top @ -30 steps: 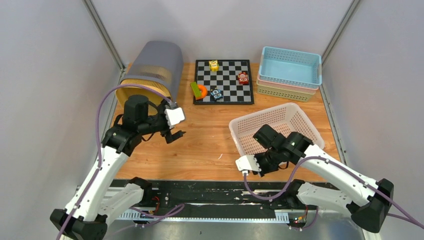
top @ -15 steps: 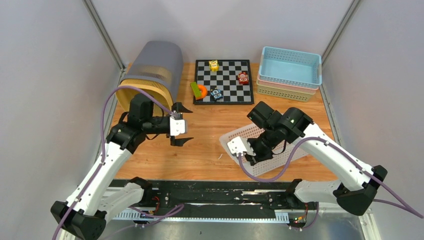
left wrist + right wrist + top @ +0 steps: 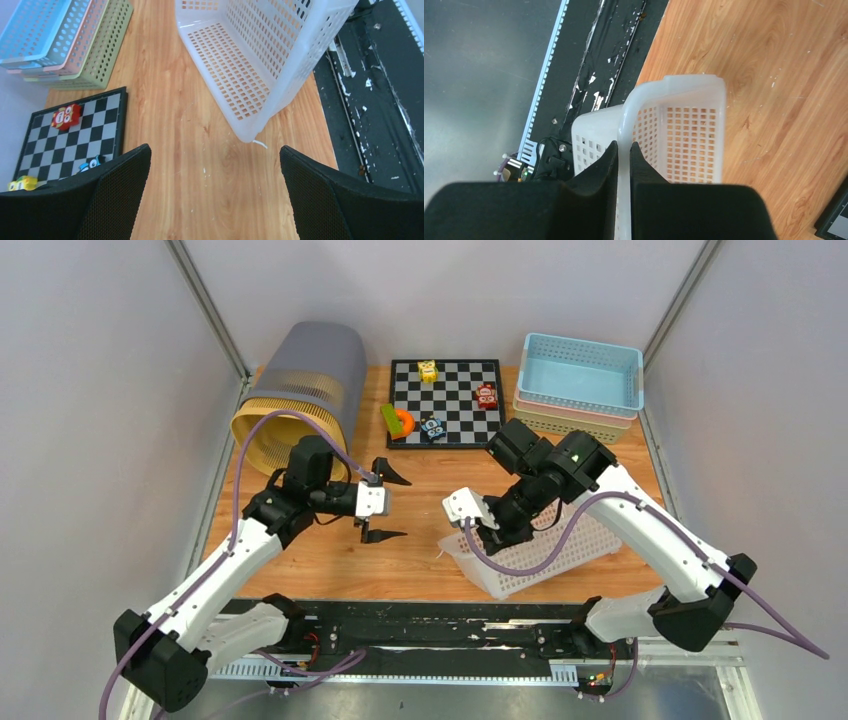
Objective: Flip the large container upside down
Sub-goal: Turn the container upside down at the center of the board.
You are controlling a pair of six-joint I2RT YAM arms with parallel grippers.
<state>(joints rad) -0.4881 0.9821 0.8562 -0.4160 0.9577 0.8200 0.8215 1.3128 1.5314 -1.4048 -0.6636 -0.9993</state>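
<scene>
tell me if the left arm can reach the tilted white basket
Probably yes: the left gripper is open and faces the white basket across the table, nothing between them; the right gripper grips its rim.

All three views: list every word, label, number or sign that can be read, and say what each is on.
No text can be read in any view.
The red toy on the chessboard has pale marks on top, too blurred to tell digits from a face.
The white basket and the stacked baskets show no lettering.
</scene>
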